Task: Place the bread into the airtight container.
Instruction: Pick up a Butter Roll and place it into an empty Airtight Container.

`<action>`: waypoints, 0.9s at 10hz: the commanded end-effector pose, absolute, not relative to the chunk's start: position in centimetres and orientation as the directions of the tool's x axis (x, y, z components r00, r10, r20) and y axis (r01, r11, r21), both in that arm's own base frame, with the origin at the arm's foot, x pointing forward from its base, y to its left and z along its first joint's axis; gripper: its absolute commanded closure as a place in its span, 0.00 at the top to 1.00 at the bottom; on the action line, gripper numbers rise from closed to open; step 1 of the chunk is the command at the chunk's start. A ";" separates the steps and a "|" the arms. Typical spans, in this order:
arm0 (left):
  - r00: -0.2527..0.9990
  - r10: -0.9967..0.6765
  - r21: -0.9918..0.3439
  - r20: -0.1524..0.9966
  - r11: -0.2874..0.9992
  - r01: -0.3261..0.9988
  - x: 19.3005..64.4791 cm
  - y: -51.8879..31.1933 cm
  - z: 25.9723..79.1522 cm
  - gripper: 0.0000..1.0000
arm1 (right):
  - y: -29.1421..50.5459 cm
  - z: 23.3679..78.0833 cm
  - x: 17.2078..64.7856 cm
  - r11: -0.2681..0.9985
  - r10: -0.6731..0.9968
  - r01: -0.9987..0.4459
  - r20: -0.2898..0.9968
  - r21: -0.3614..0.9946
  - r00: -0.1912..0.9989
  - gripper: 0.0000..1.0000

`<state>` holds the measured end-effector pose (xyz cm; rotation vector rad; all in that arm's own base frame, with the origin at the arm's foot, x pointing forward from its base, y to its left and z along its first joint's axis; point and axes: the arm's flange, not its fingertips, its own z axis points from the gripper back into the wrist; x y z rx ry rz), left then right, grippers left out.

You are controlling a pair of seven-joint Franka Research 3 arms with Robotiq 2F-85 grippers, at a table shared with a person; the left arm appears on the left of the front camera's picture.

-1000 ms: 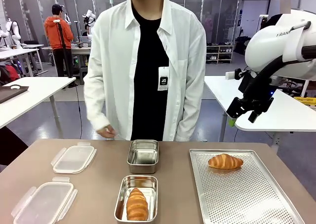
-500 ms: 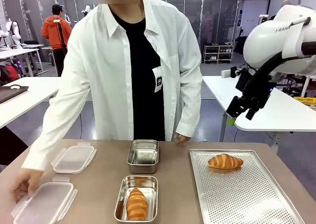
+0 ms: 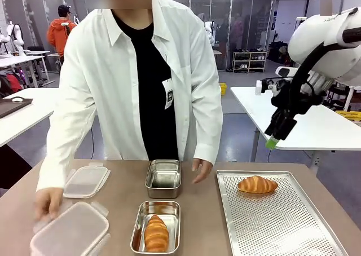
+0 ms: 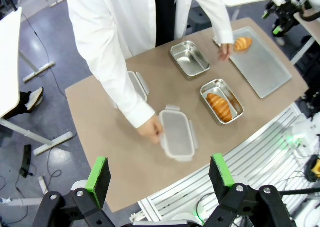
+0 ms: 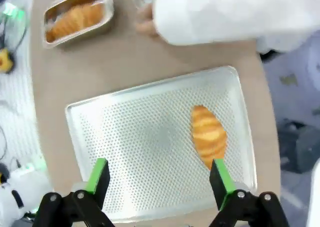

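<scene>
One croissant (image 3: 257, 184) lies on the perforated metal tray (image 3: 282, 228) at the right. A second croissant (image 3: 156, 233) sits in the near steel container (image 3: 139, 229). Behind it stands an empty steel container (image 3: 163, 177). My right gripper (image 3: 274, 136) hangs open high above the tray's far right. In its wrist view the right gripper (image 5: 159, 176) looks down on the tray croissant (image 5: 207, 134). My left gripper (image 4: 159, 174) is open, far above the table. The person's hand (image 3: 48, 202) holds a clear lid (image 3: 70, 230) at the near left.
A second clear lid (image 3: 84, 181) lies at the far left of the table. The person's other hand (image 3: 200, 168) rests between the empty container and the tray. In the left wrist view the held lid (image 4: 176, 134) is near the table's middle front.
The person has leaned over the table and lifted the near-left lid, while the other hand came down beside the empty container. My right gripper has turned and dropped slightly.
</scene>
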<state>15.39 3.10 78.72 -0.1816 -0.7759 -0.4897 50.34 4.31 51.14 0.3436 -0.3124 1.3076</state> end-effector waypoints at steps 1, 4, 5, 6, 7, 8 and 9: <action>0.604 -0.367 0.028 0.708 0.868 0.495 15.3 3.0 78.7 1.00 | 1.2 50.3 52.3 0.093 0.858 -0.987 0.492 0.130 0.146 1.00; 0.604 -0.367 0.028 0.708 0.868 0.495 15.3 3.0 78.7 1.00 | -15.3 55.7 46.4 0.329 0.615 -0.943 0.769 -0.050 0.174 1.00; 0.604 -0.367 0.028 0.708 0.868 0.495 15.3 3.0 78.7 1.00 | -21.2 56.2 42.8 0.443 0.512 -0.893 0.840 -0.082 0.177 1.00; 0.604 -0.367 0.028 0.708 0.868 0.495 15.3 3.0 78.7 1.00 | -25.7 55.9 39.1 0.547 0.427 -0.833 0.885 -0.087 0.187 1.00; 0.604 -0.367 0.028 0.708 0.868 0.495 15.3 3.0 78.7 1.00 | -28.4 55.2 36.6 0.620 0.372 -0.780 0.906 -0.081 0.201 1.00; 0.604 -0.367 0.028 0.708 0.868 0.495 15.3 3.0 78.7 1.00 | -30.5 54.4 34.4 0.672 0.328 -0.736 0.922 -0.075 0.205 1.00; 0.604 -0.367 0.028 0.708 0.868 0.495 15.3 3.0 78.7 1.00 | -32.1 53.5 32.6 0.712 0.288 -0.700 0.935 -0.065 0.206 1.00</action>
